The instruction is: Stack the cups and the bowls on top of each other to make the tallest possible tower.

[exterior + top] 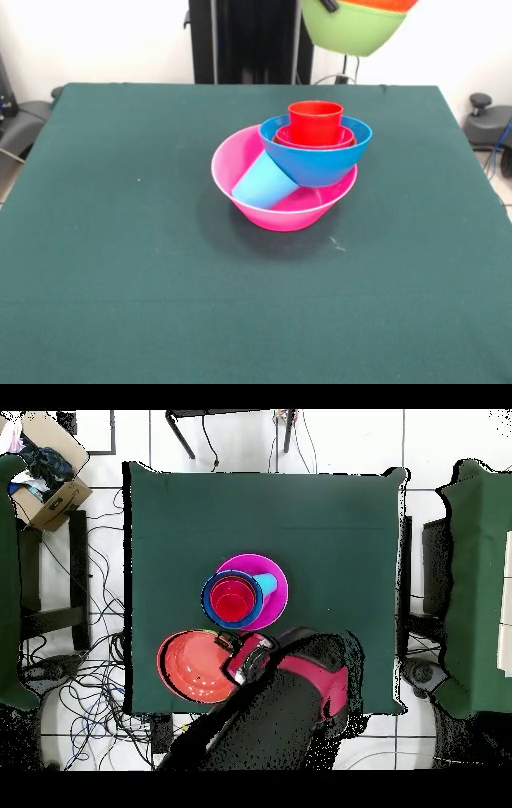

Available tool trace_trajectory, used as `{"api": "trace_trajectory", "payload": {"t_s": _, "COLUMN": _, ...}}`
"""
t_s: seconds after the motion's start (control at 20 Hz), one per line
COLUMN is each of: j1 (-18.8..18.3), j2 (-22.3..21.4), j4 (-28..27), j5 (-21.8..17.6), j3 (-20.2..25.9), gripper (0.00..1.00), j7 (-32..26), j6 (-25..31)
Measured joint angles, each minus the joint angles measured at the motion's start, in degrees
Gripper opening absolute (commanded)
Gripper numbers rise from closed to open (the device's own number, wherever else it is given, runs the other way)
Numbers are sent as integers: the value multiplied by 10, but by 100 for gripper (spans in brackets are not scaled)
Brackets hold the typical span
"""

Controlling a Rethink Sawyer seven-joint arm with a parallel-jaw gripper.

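Note:
The tower stands mid-table on the large pink bowl (276,210) (277,596). A light blue cup (264,183) (267,584) lies tilted inside it. The large blue bowl (320,162) (208,597) leans on that cup and holds a small red bowl (282,138) with the red cup (315,122) (232,601) upright in it. My gripper (327,4) (233,650) is shut on the rim of the large green bowl (354,30) (207,633), held high with the large orange bowl (384,4) (194,667) nested in it, beside the tower. The yellow cup and the small orange and blue bowls are out of view.
The dark green table (120,240) (340,524) bears only the tower. The black pedestal (248,40) stands at its far side. In the overhead view my arm (300,689) covers the near table edge; a cardboard box (45,469) and cables lie on the floor.

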Motion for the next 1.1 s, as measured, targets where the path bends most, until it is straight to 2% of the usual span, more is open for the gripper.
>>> {"api": "trace_trajectory", "payload": {"t_s": 0.2, "j1": -28, "j2": 1, "j4": 0, "j5": 8, "j3": 27, "gripper": 0, "j7": 0, "j6": 0}}
{"api": "trace_trajectory", "payload": {"t_s": 0.4, "j1": -42, "j2": 1, "j4": -1, "j5": 14, "j3": 45, "gripper": 0, "j7": 0, "j6": 0}}
{"api": "trace_trajectory", "payload": {"t_s": 0.7, "j1": -44, "j2": 1, "j4": -9, "j5": 14, "j3": 54, "gripper": 0, "j7": 0, "j6": 0}}
{"api": "trace_trajectory", "payload": {"t_s": 1.1, "j1": -45, "j2": 14, "j4": -49, "j5": 10, "j3": 60, "gripper": 0, "j7": 0, "j6": 0}}
